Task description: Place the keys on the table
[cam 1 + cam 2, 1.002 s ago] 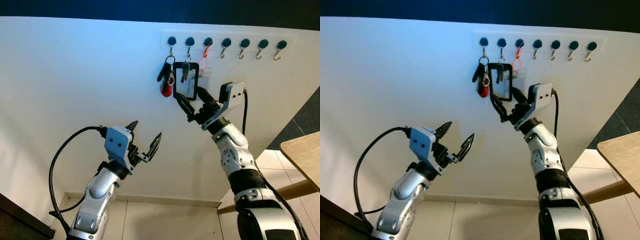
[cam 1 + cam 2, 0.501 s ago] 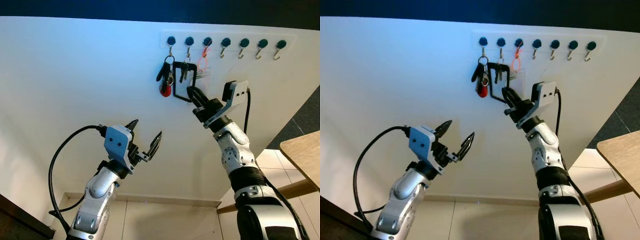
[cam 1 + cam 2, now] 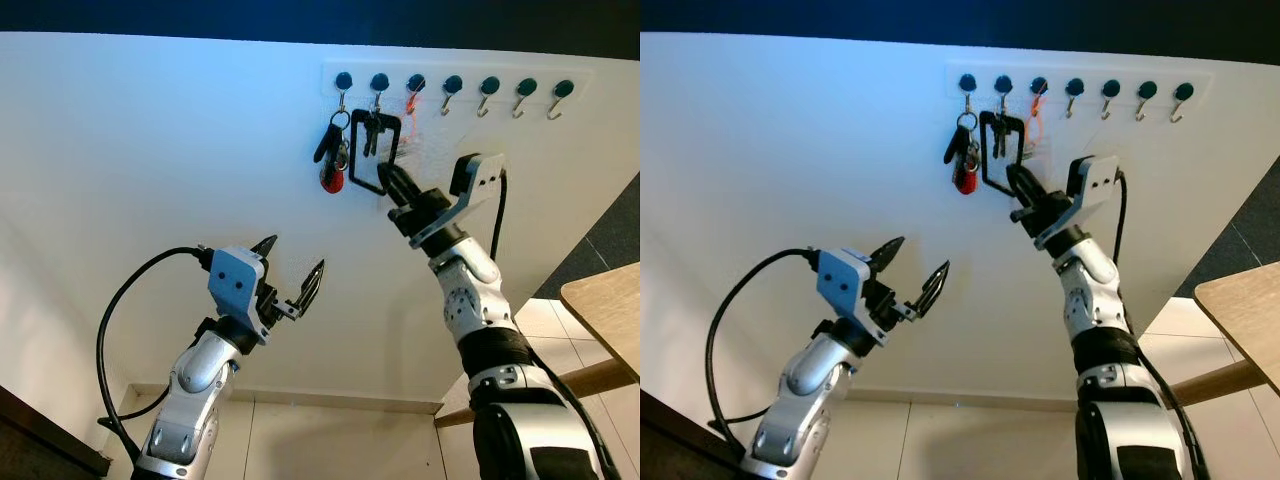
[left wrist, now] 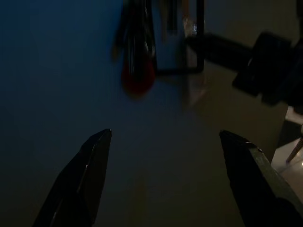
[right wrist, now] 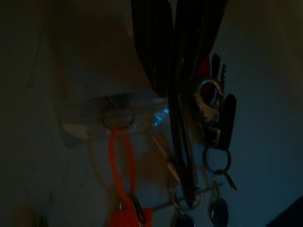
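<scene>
A: Background, largest element?
B: Broad white wall [image 3: 150,180], dark band above; tiled floor at its foot. At the right edge, corner of a light wooden table [image 3: 605,300], well apart from the wall fixtures.

A: Fixtures on the wall?
B: White rail of seven dark round knobs with small metal hooks [image 3: 455,88], high on the wall.

A: Arms?
B: Left silver arm raised low and left of the rail, black cable looping behind. Left gripper [image 3: 293,280] in free air, the two black fingers spread apart, grasping nothing. Right silver arm stretched up to the rail; right gripper [image 3: 385,178] clenched on a black rectangular loop strap [image 3: 373,152].

A: Location of the task objects?
B: Hanging from the rail, far from the table. Strap with a small set of keys [image 3: 370,133] under the second hook. Beside it, under the first hook, a bunch with a black fob and a red tag [image 3: 333,155]. Under the third hook, an orange cord with a clear plastic tag [image 3: 1034,125].

A: Wrist views?
B: Dim. Along the right fingers: key rings, the orange cord and the clear tag close by.
</scene>
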`<state>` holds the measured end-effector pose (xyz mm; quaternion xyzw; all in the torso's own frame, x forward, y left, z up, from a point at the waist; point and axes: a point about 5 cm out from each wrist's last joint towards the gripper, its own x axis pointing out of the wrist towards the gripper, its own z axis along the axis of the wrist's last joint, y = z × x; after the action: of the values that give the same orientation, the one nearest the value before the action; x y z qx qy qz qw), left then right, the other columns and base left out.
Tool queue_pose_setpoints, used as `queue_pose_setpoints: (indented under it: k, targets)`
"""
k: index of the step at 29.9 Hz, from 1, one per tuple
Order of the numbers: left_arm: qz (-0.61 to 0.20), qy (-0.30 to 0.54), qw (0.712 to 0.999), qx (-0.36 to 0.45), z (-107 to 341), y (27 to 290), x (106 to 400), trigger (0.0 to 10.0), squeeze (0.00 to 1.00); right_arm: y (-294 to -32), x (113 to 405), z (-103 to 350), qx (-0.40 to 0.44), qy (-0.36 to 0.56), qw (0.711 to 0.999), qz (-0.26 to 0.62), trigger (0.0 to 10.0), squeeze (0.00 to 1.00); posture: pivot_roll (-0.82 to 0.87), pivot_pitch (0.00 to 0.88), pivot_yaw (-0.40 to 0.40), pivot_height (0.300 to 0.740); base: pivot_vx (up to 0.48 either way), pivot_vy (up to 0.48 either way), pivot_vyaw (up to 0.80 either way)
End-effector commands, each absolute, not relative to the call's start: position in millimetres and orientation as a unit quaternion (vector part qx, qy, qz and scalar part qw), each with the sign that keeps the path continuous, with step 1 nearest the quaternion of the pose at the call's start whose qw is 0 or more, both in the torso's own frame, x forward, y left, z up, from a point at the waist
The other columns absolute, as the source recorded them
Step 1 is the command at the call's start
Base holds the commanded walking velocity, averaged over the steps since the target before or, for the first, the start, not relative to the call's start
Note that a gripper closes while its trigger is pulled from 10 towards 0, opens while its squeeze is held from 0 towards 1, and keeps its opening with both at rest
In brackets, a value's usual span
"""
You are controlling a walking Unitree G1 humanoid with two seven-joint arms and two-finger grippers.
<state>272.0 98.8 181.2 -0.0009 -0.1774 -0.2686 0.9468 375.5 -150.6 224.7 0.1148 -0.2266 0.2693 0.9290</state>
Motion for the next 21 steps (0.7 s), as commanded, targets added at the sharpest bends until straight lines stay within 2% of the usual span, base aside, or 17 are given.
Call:
queue_pose_setpoints:
  k: [1, 8, 16, 21]
  targets:
    - [-0.279, -0.187, 0.942, -0.014, 189, 95, 271, 10.0, 0.00, -154, 374, 247, 0.131, -0.275, 0.916, 0.263, 0.0, 0.00, 0.02, 0.107, -0.031, 0.740, 0.000, 0.000, 0.00]
    - [-0.306, -0.212, 0.928, -0.030, 206, 88, 270, 10.0, 0.00, -140, 367, 261, 0.153, -0.310, 0.895, 0.281, 0.0, 0.00, 0.02, 0.112, -0.033, 0.740, 0.000, 0.000, 0.00]
    - [-0.317, -0.214, 0.923, -0.031, 209, 85, 267, 10.0, 0.00, -132, 363, 264, 0.155, -0.319, 0.887, 0.297, 0.0, 0.00, 0.02, 0.114, -0.034, 0.740, 0.000, 0.000, 0.00]
    - [-0.317, -0.215, 0.923, -0.033, 211, 85, 265, 10.0, 0.00, -117, 352, 263, 0.146, -0.326, 0.877, 0.321, 0.0, 0.00, 0.02, 0.116, -0.037, 0.740, 0.000, 0.000, 0.00]
